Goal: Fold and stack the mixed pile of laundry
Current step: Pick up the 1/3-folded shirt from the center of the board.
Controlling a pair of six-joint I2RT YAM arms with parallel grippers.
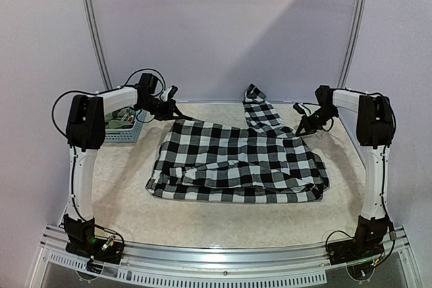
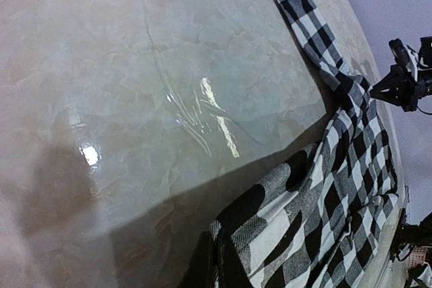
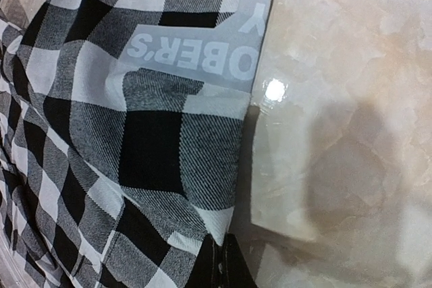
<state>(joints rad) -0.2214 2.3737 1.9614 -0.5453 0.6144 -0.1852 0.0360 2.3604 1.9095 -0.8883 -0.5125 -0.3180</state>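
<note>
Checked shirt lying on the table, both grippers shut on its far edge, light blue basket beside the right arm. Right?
No: the light blue basket sits beside the left arm, as the top external view shows. The checked shirt is lying on the table, with the left gripper and right gripper shut on its far edge.

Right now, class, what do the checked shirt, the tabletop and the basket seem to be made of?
Checked shirt: woven cloth, matte; diagonal weave lines and soft folds show. Tabletop: glossy, marble-patterned, stone or laminate, cannot tell; lamp glints and veins. Basket: likely plastic, light blue; moulded lattice wall.
</note>
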